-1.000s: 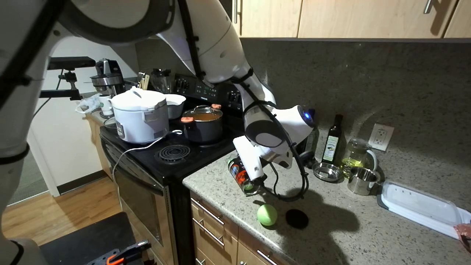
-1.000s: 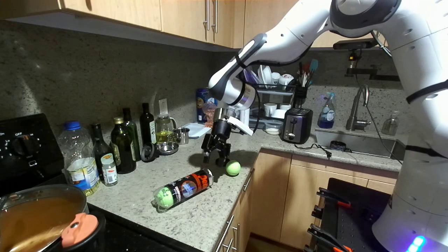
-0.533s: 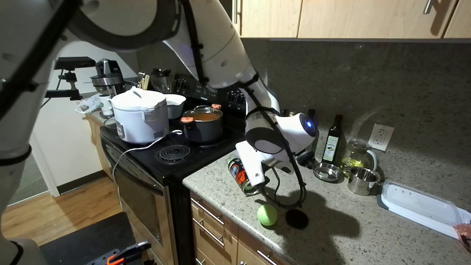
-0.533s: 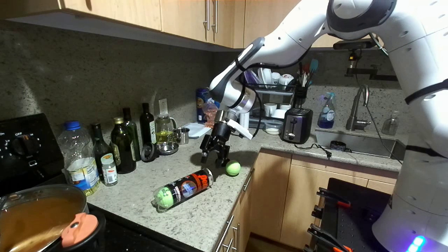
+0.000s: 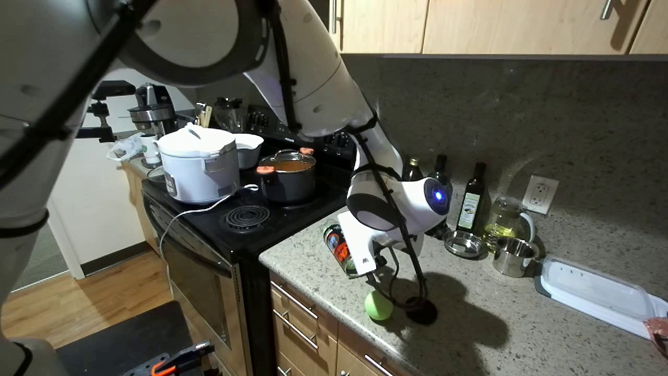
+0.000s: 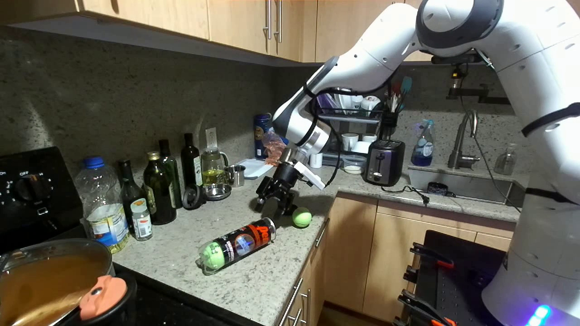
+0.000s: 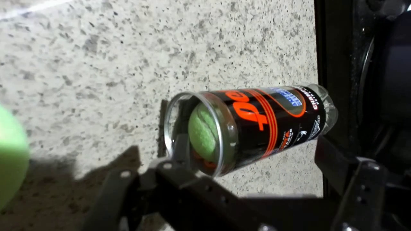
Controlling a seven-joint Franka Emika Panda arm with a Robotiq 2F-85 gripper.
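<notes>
My gripper (image 6: 272, 210) stands open above the counter, tilted, with nothing between its fingers. A clear ball can (image 6: 247, 240) with a black and orange label lies on its side close by. In the wrist view the fingers (image 7: 334, 163) overlap the can (image 7: 257, 118), one by its open rimmed end, one by its far end; contact is not evident. A green ball (image 7: 203, 130) shows inside that end. Beside the gripper a loose green ball (image 5: 379, 305) rests near a flat black disc (image 5: 424, 315). In an exterior view the white wrist part mostly hides the gripper.
Dark bottles (image 6: 158, 192), a metal dish (image 6: 217, 192), a steel cup (image 5: 514, 256) and a glass pitcher (image 5: 503, 222) line the backsplash. The stove (image 5: 248, 216) with a pot (image 5: 288, 180) adjoins the counter (image 5: 522, 324). Cabinets (image 6: 158, 18) hang overhead.
The wrist has sunk a little and tilted further, and a loop of cable now hangs across the ball and disc in an exterior view. Can and loose ball have stayed put; the gripper remains open.
</notes>
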